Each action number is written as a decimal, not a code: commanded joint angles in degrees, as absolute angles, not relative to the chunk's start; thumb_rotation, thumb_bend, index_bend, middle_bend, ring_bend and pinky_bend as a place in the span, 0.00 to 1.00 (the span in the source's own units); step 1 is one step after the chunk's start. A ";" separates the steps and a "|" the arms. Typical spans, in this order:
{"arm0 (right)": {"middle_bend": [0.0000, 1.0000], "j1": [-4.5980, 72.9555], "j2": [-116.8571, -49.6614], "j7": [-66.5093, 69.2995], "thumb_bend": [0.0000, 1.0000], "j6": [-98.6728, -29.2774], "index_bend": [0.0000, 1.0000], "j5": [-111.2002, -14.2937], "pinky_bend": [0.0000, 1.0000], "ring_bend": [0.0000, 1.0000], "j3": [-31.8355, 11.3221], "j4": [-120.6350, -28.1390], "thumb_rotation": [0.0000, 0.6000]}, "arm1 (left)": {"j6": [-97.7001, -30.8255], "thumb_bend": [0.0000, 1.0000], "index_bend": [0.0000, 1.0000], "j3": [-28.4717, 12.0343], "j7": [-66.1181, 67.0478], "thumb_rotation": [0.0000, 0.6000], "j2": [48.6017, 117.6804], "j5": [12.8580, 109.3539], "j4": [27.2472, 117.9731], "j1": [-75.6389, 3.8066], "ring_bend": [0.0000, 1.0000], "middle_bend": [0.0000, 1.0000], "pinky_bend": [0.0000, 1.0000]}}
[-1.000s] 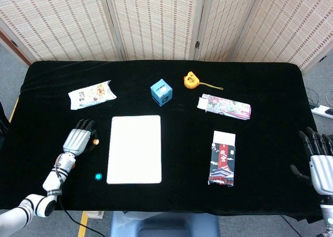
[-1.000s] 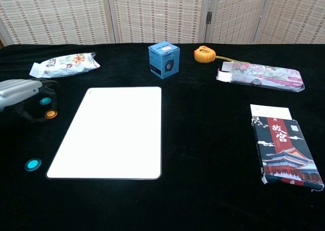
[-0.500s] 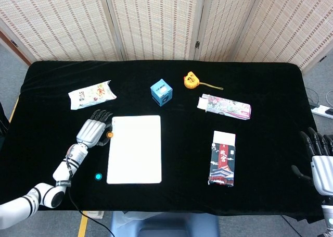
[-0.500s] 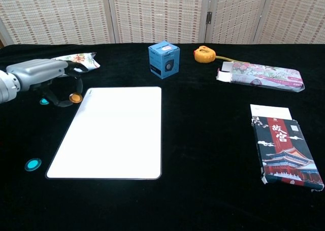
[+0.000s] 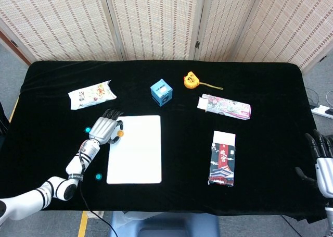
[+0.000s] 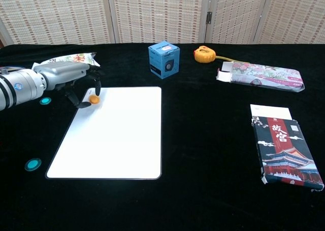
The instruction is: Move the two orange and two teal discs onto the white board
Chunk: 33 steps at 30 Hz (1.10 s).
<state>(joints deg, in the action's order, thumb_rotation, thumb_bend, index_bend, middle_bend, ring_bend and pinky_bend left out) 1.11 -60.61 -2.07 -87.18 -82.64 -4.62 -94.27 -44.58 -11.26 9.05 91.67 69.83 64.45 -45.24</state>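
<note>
Moving right since a second ago, the left hand (image 6: 76, 78) has carried one orange disc (image 6: 93, 98) from the black cloth over to the top left corner of the white board (image 6: 114, 134). Its fingers are curled around the disc, and the disc sits right at the board's edge, though I cannot tell if it is lying on the board or is held just above it. So the job has only just begun. One teal disc (image 6: 45, 100) lies on the cloth left of the hand, where the hand used to be. Another teal disc (image 6: 33, 164) lies near the bottom left corner of the board, and it has not moved. I can see only one orange disc; no second one shows in either view. The right hand (image 5: 323, 161) waits at the far right edge of the table with its fingers spread and nothing in them. Around the board there is a snack bag (image 5: 92, 94) behind the left hand, a small blue box (image 5: 161, 91), an orange tape measure (image 5: 191, 80), a flowery box (image 5: 225, 107) and a dark box with a red building on it (image 5: 222, 159). None of these things sits between the discs and the board, so I think the way is free.
</note>
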 commanded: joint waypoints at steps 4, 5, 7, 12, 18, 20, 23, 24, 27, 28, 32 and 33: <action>0.00 1.19 -60.56 -2.24 0.27 -87.31 0.00 -82.87 0.00 0.00 -4.77 -94.51 1.00 | -43.95 0.39 0.23 -10.52 9.04 1.00 90.06 68.59 66.85 -44.77 0.00 0.06 0.00; 0.00 1.24 -60.54 -2.31 0.27 -87.29 0.00 -82.96 0.00 0.00 -4.78 -94.57 1.00 | -44.01 0.39 0.23 -10.49 8.58 1.00 89.58 68.51 67.51 -44.57 0.00 0.06 0.00; 0.00 1.30 -60.52 -2.41 0.27 -87.28 0.00 -83.08 0.00 0.00 -4.82 -94.67 1.00 | -44.49 0.39 0.24 -10.34 7.79 1.00 88.62 68.66 68.54 -44.09 0.00 0.06 0.00; 0.00 1.49 -60.45 -2.62 0.27 -87.19 0.00 -83.35 0.00 0.00 -4.89 -94.91 1.00 | -47.94 0.39 0.29 -9.91 5.84 1.00 86.82 69.68 68.87 -42.09 0.00 0.06 0.00; 0.00 1.76 -60.33 -2.96 0.27 -87.22 0.00 -83.79 0.00 0.00 -5.03 -95.21 1.00 | -49.44 0.40 0.40 -8.71 3.04 1.00 85.55 70.04 65.84 -39.77 0.00 0.06 0.00; 0.00 1.90 -60.29 -3.11 0.27 -87.08 0.00 -83.85 0.00 0.00 -5.07 -95.32 1.00 | -49.65 0.40 0.40 -8.18 3.01 1.00 85.78 69.97 64.13 -39.16 0.00 0.06 0.00; 0.00 2.11 -60.28 -3.29 0.27 -86.93 0.00 -84.09 0.00 0.00 -5.08 -95.51 1.00 | -48.92 0.40 0.41 -7.83 2.35 1.00 86.63 69.35 61.49 -38.69 0.00 0.06 0.00; 0.00 2.16 -60.27 -3.36 0.27 -86.89 0.00 -84.15 0.00 0.00 -5.08 -95.57 1.00 | -48.65 0.40 0.41 -7.85 2.05 1.00 87.04 69.11 60.52 -38.64 0.00 0.06 0.00; 0.00 2.22 -60.17 -3.68 0.27 -86.88 0.00 -84.24 0.00 0.00 -5.07 -95.83 1.00 | -47.72 0.40 0.41 -8.07 0.84 1.00 88.63 68.56 57.20 -38.69 0.00 0.06 0.00; 0.00 2.23 -60.11 -3.80 0.27 -86.87 0.00 -84.20 0.00 0.00 -5.08 -95.94 1.00 | -47.28 0.40 0.41 -8.12 0.43 1.00 89.27 68.50 55.82 -38.83 0.00 0.06 0.00; 0.00 2.12 -59.88 -4.19 0.27 -87.04 0.00 -84.08 0.00 0.00 -5.10 -96.38 1.00 | -45.53 0.39 0.42 -8.40 -0.77 1.00 90.87 68.26 52.28 -39.46 0.00 0.06 0.00; 0.00 2.06 -59.82 -4.30 0.27 -87.11 0.00 -83.99 0.00 0.00 -5.11 -96.49 1.00 | -45.38 0.39 0.42 -8.49 -1.10 1.00 91.25 68.36 51.53 -39.58 0.00 0.06 0.00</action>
